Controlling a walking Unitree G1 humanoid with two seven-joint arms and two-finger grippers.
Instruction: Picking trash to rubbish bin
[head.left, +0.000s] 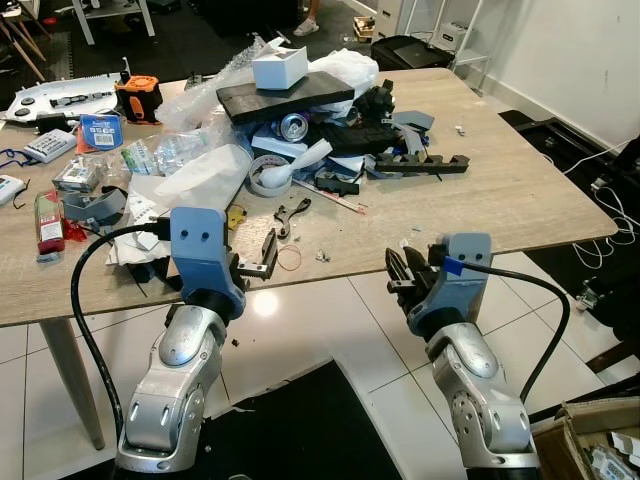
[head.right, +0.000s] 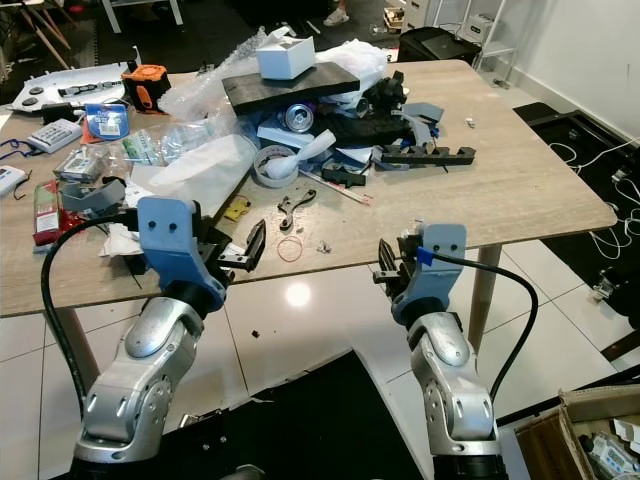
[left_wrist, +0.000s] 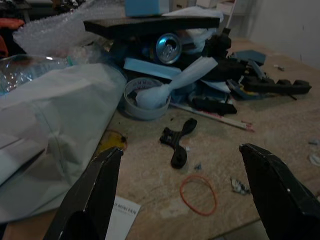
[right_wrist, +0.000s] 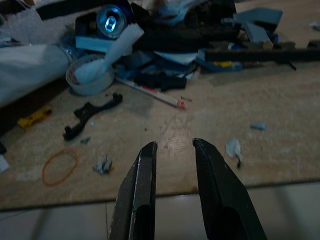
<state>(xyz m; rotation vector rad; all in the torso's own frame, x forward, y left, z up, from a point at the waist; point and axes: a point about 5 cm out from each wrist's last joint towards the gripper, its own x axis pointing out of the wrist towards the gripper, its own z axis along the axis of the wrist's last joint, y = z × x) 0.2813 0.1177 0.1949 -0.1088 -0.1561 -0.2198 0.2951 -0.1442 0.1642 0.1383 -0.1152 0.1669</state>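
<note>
A heap of clutter covers the wooden table (head.left: 520, 190): a drink can (head.left: 294, 126) on its side, a white box (head.left: 279, 68) on a dark board (head.left: 285, 97), a white plastic bag (head.left: 200, 175), bubble wrap (head.left: 195, 95) and a round white tub (head.left: 270, 175). Near the front edge lie a black bracket (left_wrist: 177, 142), an orange rubber band (left_wrist: 198, 194) and a small crumpled scrap (right_wrist: 103, 164). My left gripper (head.left: 262, 258) is open wide at the table's front edge, just short of the rubber band. Further right along that edge, my right gripper (head.left: 408, 265) is open by a narrow gap, holding nothing.
Black foam pieces (head.left: 420, 160) lie right of the heap. Small gadgets and packets (head.left: 60, 150) crowd the table's left end. An open cardboard box (head.left: 600, 440) stands on the floor at the lower right, with cables (head.left: 600, 210) by the wall. A black mat (head.left: 290, 430) lies below me.
</note>
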